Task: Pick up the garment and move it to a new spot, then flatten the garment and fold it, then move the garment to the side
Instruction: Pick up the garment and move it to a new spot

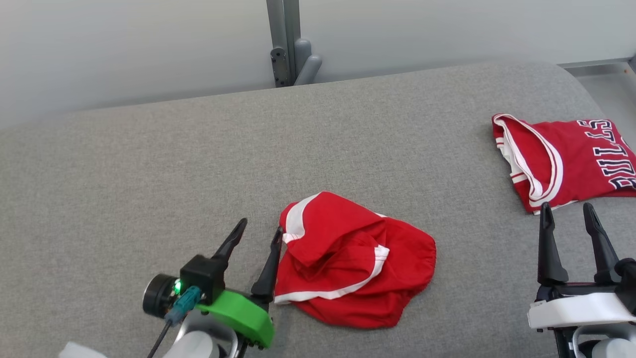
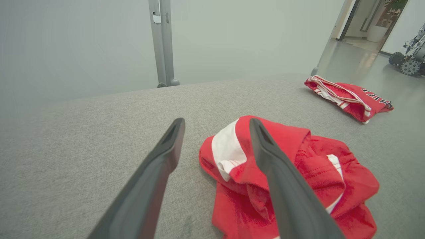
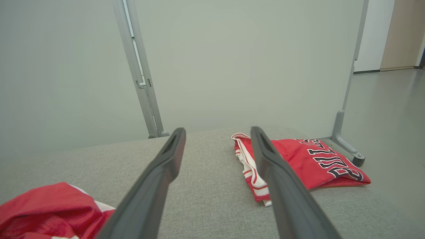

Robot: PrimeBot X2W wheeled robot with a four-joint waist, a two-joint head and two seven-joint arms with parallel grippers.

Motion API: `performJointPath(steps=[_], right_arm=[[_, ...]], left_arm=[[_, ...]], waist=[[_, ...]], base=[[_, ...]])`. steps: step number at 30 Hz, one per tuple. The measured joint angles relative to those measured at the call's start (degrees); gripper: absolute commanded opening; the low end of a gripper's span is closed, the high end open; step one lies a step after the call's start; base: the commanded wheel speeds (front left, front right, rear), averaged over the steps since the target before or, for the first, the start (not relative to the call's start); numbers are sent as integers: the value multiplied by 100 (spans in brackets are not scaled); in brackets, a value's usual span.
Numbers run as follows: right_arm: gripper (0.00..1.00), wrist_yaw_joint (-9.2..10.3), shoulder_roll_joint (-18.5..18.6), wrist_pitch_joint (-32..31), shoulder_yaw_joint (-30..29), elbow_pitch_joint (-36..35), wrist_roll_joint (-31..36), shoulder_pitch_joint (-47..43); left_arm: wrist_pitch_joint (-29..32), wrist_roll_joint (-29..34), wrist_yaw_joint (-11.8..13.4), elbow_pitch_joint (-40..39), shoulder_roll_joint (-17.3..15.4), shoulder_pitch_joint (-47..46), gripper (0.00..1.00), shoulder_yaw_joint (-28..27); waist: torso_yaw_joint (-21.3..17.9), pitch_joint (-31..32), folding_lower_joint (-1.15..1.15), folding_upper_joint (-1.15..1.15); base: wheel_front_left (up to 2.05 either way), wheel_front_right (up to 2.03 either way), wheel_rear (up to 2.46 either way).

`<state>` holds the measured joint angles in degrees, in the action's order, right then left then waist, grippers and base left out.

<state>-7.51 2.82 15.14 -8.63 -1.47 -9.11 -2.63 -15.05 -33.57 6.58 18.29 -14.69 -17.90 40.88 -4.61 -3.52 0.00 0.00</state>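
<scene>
Lying crumpled: red garment (image 1: 348,258), middle of grey cushion (image 1: 149,174) | left gripper (image 1: 262,227): fingers spread, empty, just beside garment's left edge | right gripper (image 1: 567,209): fingers spread, empty, near folded red jersey (image 1: 571,159), well apart from garment

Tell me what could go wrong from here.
1. The crumpled red garment with white trim lies bunched in layers; the open left gripper beside it may pinch several layers, hindering flattening.
2. The open right gripper stands close to the folded red lettered jersey near the edge of the grey fabric surface; a reach could drag it off.
</scene>
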Motion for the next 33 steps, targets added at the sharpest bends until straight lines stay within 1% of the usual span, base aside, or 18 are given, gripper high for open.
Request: performJointPath(steps=[1,4,5,9,11,15,21,27,33], right_arm=[[100,0,0,0,0,0,0,0],[100,0,-3,0,-120,-40,63,-123],[100,0,-1,0,-222,-57,77,-205],[100,0,-1,0,-338,-40,153,-354],[100,0,-1,0,-336,3,188,-432],[100,0,-1,0,-321,105,231,-553],[100,0,-1,0,-223,275,220,-747],[100,0,-1,0,-137,435,162,-915],[100,0,-3,0,-33,554,145,-1000]], left_arm=[[0,0,0,0,0,0,100,0],[1,428,261,-702,-153,675,100,-448],[0,671,350,-1028,-207,1070,100,-695],[0,926,342,-1272,-199,1794,100,-1224],[0,973,252,-1254,-146,2066,100,-1446],[1,1165,-19,-1233,-21,2395,100,-1871],[0,1404,-335,-1203,282,2760,100,-2629],[0,1626,-732,-1149,573,2853,100,-3171],[0,1869,-1004,-1100,816,2878,100,-3519]], waist=[[0,0,0,0],[54,165,0,0],[128,234,0,0],[326,330,0,0],[421,375,0,0],[601,458,0,0],[798,583,0,0],[877,702,0,0],[886,731,0,0]], base=[[0,0,0],[0,0,0],[0,0,0],[0,0,0],[0,0,0],[0,0,0],[0,0,0],[0,0,0],[0,0,0]])
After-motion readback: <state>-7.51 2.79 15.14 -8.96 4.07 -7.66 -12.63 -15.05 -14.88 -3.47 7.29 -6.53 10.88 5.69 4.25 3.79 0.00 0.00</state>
